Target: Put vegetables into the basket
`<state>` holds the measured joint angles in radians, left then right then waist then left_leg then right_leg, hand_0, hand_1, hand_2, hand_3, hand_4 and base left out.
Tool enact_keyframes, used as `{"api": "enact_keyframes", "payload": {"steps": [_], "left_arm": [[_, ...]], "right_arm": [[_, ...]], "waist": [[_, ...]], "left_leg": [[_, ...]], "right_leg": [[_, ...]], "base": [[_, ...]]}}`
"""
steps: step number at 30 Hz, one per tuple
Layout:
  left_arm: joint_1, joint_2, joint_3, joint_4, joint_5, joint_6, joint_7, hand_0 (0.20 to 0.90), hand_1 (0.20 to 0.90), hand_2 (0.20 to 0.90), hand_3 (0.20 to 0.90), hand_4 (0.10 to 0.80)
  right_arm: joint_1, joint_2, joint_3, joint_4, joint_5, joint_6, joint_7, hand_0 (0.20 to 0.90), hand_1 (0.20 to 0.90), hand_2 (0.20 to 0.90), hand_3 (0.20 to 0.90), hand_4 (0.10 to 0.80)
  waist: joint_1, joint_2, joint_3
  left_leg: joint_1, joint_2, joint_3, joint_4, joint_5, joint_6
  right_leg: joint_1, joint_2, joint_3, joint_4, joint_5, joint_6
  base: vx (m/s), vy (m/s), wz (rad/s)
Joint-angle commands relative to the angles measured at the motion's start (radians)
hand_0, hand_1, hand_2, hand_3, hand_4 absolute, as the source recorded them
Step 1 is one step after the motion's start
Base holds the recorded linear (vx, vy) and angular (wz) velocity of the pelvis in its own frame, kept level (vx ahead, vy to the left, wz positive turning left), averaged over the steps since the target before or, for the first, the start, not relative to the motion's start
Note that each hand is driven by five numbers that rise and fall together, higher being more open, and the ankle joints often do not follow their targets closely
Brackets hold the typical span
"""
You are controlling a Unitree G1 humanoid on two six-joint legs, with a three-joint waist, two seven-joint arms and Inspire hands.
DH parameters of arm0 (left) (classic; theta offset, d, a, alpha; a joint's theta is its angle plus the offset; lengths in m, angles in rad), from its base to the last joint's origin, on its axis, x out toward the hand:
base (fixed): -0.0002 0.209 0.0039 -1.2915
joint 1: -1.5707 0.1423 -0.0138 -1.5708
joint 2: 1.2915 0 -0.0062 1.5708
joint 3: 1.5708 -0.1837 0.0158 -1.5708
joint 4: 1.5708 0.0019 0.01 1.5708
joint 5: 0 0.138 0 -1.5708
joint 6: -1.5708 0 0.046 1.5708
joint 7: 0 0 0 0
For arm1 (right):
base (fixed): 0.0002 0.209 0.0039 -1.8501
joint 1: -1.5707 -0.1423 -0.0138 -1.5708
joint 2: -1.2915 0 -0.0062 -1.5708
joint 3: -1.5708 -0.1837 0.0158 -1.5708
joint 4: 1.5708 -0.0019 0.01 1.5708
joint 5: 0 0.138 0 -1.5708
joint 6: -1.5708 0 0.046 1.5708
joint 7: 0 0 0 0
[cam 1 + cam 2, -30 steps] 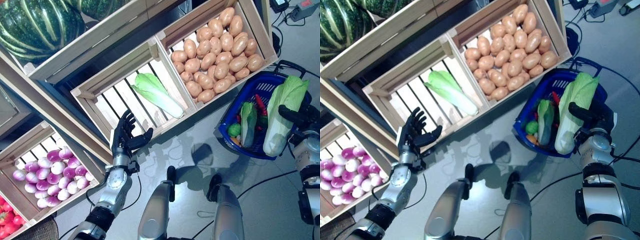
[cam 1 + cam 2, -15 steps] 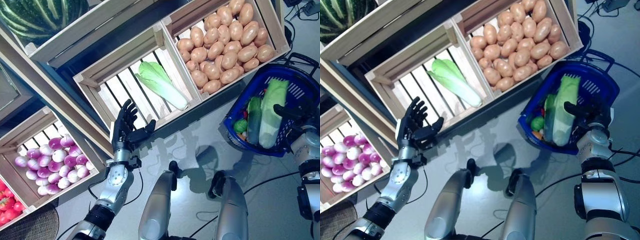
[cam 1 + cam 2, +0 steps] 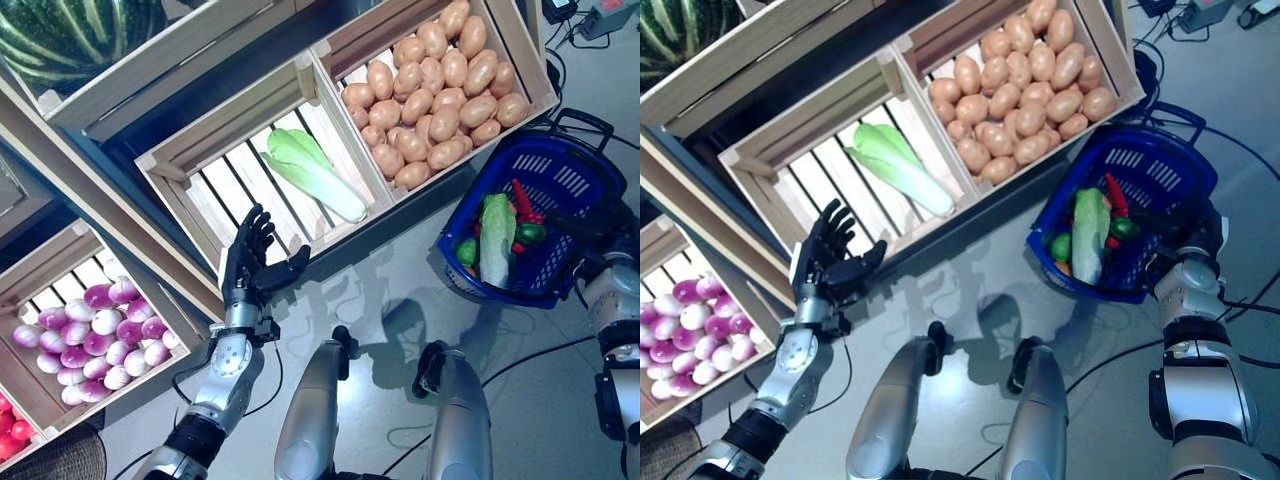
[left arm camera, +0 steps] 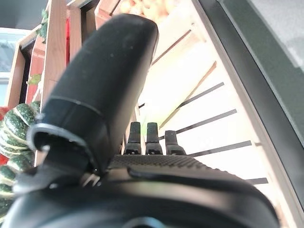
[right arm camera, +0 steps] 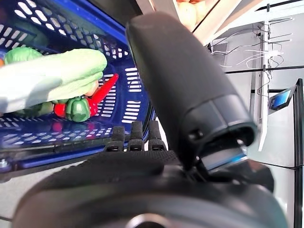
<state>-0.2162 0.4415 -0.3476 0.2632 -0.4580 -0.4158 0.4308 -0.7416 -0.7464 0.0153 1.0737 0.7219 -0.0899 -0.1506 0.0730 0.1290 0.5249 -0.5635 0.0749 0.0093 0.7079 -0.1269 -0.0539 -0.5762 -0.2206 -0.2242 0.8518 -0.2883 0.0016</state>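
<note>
The blue plastic basket stands on the floor at the right, below the stand. In it lie a pale green cabbage, a red chilli, a green pepper and a small round green vegetable. My right hand is just beside the basket's right rim, open and empty; its straight fingers point at the basket wall. My left hand is open and empty, raised in front of the slatted wooden crate.
The wooden stand of crates runs across the upper part of the view. Grey floor lies between the stand and the basket. Cables and a device lie at the top right.
The right hand held a long cabbage above the basket; it lowered it in and let go, and is now empty. The left hand has stayed put. The camera has shifted slightly.
</note>
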Motion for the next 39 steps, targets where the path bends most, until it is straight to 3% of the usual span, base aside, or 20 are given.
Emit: {"api": "enact_keyframes", "payload": {"steps": [1, 7, 11, 15, 20, 23, 26, 39], "left_arm": [[-0.06, 0.108, 0.087, -0.066, 0.223, 0.036, 0.188, 0.9, 0.9, 0.9, 0.9, 0.8], [-0.267, 0.292, 0.054, 0.149, 0.572, 0.245, 0.297, 0.9, 0.9, 0.9, 0.9, 0.8], [-0.374, 0.392, -0.007, 0.295, 0.718, 0.329, 0.351, 0.9, 0.9, 0.9, 0.9, 0.8], [-0.466, 0.454, -0.083, 0.405, 0.843, 0.358, 0.361, 0.9, 0.9, 0.9, 0.9, 0.8], [-0.556, 0.495, -0.145, 0.475, 0.905, 0.353, 0.337, 0.9, 0.9, 0.9, 0.9, 0.8], [-0.664, 0.514, -0.228, 0.538, 0.938, 0.346, 0.32, 0.9, 0.9, 0.9, 0.9, 0.8], [-0.716, 0.519, -0.275, 0.56, 0.959, 0.349, 0.3, 0.9, 0.9, 0.9, 0.9, 0.8], [-0.864, 0.503, -0.437, 0.647, 0.998, 0.342, 0.255, 0.9, 0.9, 0.9, 0.9, 0.8]], "right_arm": [[0.033, -0.02, 0.01, -0.113, 0.041, -0.111, 0.109, 0.9, 0.9, 0.9, 0.9, 0.8], [0.128, 0.021, 0.069, -0.173, 0.04, -0.115, 0.181, 0.9, 0.9, 0.9, 0.9, 0.8], [0.171, 0.022, 0.098, -0.181, 0.029, -0.113, 0.212, 0.9, 0.9, 0.9, 0.9, 0.8], [0.18, 0.019, 0.123, -0.169, 0.041, -0.117, 0.221, 0.9, 0.9, 0.9, 0.9, 0.8], [0.153, 0.001, 0.144, -0.144, 0.06, -0.121, 0.236, 0.9, 0.9, 0.9, 0.9, 0.8], [0.113, -0.018, 0.174, -0.134, 0.073, -0.114, 0.251, 0.9, 0.9, 0.9, 0.9, 0.8], [0.094, -0.032, 0.184, -0.133, 0.083, -0.107, 0.253, 0.9, 0.9, 0.9, 0.9, 0.8], [-0.007, -0.053, 0.24, -0.098, 0.134, -0.11, 0.279, 0.9, 0.9, 0.9, 0.9, 0.8]], "waist": [[-0.025, -0.049, -0.048], [-0.08, -0.077, -0.069], [-0.11, -0.085, -0.073], [-0.13, -0.089, -0.065], [-0.136, -0.09, -0.048], [-0.145, -0.095, -0.036], [-0.15, -0.094, -0.029], [-0.156, -0.085, -0.005]], "left_leg": [[0.009, -0.008, 0.047, 0.107, 0.031, 0.052], [0.016, 0.022, 0.078, 0.131, 0.023, 0.048], [0.006, 0.036, 0.099, 0.166, 0.003, 0.052], [-0.032, 0.045, 0.113, 0.212, -0.037, 0.062], [-0.091, 0.038, 0.113, 0.261, -0.09, 0.081], [-0.169, 0.037, 0.113, 0.311, -0.148, 0.1], [-0.208, 0.038, 0.112, 0.334, -0.165, 0.105], [-0.375, 0.034, 0.098, 0.402, -0.198, 0.096]], "right_leg": [[0.114, 0.044, 0.02, -0.035, 0.034, -0.094], [0.099, 0.047, 0.054, -0.008, 0.03, -0.088], [0.069, 0.041, 0.075, 0.029, 0.024, -0.083], [0.012, 0.038, 0.091, 0.069, 0.021, -0.079], [-0.07, 0.037, 0.103, 0.118, 0.022, -0.073], [-0.162, 0.04, 0.116, 0.17, 0.02, -0.062], [-0.208, 0.043, 0.124, 0.193, 0.016, -0.057], [-0.388, 0.058, 0.144, 0.252, 0.017, -0.031]], "base": [[0.036, 0.079, -0.11], [0.054, 0.08, -0.13], [0.035, 0.094, -0.2], [-0.026, 0.076, -0.21], [-0.062, 0.066, -0.11], [-0.093, 0.08, -0.03], [-0.073, 0.077, -0.01], [-0.063, 0.052, -0.02]]}}
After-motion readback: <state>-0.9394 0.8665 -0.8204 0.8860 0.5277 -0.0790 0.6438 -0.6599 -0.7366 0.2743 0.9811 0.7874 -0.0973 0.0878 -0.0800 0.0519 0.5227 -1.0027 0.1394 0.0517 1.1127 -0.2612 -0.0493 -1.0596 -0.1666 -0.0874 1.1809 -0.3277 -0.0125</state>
